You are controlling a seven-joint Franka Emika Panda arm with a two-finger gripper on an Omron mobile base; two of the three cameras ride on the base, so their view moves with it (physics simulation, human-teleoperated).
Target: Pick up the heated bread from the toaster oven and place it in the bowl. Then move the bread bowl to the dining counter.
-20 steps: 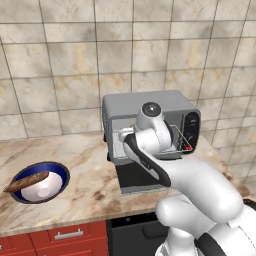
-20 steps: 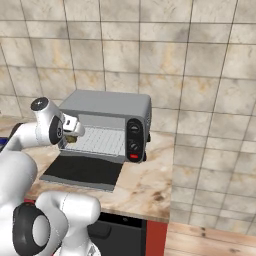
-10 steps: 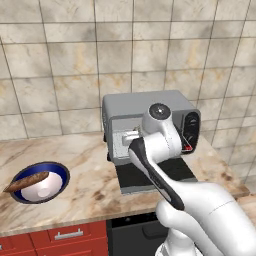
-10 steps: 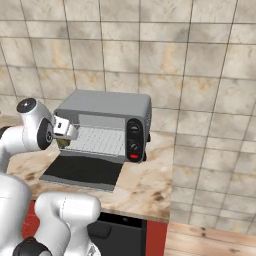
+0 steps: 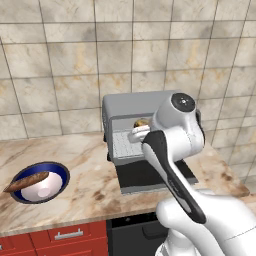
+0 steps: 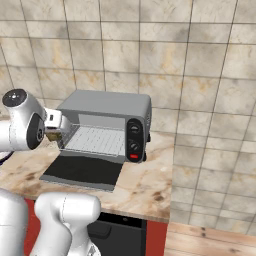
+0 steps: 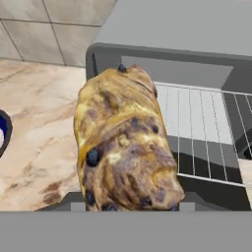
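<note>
Countertop toaster oven (image 6: pixel 105 127) open; jaws apparently grip heated bread (image 7: pixel 123 147).

1. Kitchen — beige tiled wall (image 5: pixel 75 60) behind the toaster oven (image 6: pixel 107 125).
2. Marbled counter (image 5: pixel 90 185) under it — red drawer fronts (image 5: pixel 55 237) below, bowl (image 5: pixel 39 181) left.

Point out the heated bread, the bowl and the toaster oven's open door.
heated bread (image 7: pixel 123 147), hand view, middle of its golden crust
bowl (image 5: pixel 56 171), left base view, dark blue rim on its right side
toaster oven door (image 6: pixel 82 170), right base view, middle of the black dropped panel
</note>
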